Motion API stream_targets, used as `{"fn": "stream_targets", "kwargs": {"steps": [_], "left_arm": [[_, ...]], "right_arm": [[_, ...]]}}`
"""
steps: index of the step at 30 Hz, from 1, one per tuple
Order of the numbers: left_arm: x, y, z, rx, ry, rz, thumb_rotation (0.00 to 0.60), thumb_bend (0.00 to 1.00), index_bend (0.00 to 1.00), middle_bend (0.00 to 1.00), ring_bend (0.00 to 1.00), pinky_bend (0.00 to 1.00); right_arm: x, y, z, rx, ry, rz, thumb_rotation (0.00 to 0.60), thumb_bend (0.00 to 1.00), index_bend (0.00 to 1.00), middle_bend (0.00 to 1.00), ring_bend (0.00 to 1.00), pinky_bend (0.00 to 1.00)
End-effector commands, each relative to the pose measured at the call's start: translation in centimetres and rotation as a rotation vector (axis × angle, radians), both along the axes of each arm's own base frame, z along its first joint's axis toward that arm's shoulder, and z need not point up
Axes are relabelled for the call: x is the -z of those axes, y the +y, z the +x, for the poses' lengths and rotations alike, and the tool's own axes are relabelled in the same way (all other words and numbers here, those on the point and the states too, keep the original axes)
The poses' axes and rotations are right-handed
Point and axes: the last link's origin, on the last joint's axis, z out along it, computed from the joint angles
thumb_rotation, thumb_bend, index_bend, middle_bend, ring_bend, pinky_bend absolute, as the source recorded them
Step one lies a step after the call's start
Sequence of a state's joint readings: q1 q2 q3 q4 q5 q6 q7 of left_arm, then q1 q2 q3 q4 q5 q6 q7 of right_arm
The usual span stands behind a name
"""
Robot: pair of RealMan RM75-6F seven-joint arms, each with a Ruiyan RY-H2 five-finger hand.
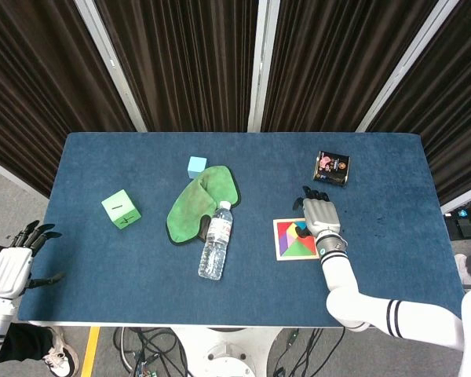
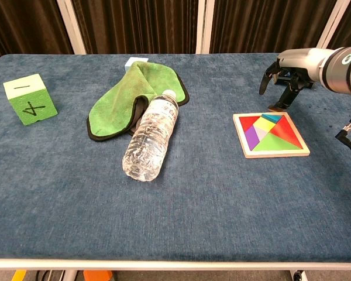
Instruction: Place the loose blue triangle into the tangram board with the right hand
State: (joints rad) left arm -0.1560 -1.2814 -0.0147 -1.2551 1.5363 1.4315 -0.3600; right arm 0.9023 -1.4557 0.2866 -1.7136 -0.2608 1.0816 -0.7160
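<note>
The tangram board point(image 2: 271, 134) point(image 1: 294, 239) lies flat on the blue table, right of centre, its wooden frame filled with coloured pieces. The blue triangle point(image 2: 273, 117) sits in the board's far edge, level with the other pieces. My right hand point(image 2: 285, 80) point(image 1: 319, 212) hovers just above and behind the board's far edge, fingers apart and pointing down, holding nothing. My left hand point(image 1: 14, 263) hangs off the table's left edge in the head view, fingers spread and empty.
A clear water bottle point(image 2: 150, 137) lies on its side beside a green cloth point(image 2: 131, 96). A green cube marked 4 point(image 2: 30, 98) stands far left, a small light blue block point(image 1: 196, 166) behind the cloth, and a dark packet point(image 1: 331, 167) behind my right hand.
</note>
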Motion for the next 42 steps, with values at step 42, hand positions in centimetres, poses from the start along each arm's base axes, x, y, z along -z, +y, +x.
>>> {"fn": "stream_targets", "kwargs": {"steps": [42], "left_arm": [[-0.1,0.0,0.1,-0.006,0.007,0.0,0.6,0.07,0.27,0.15,0.04,0.15]], "right_arm": [[1.0,0.9,-3.0,0.081,-0.023,0.084,0.6,0.36,0.39,0.0,0.0,0.0]]}}
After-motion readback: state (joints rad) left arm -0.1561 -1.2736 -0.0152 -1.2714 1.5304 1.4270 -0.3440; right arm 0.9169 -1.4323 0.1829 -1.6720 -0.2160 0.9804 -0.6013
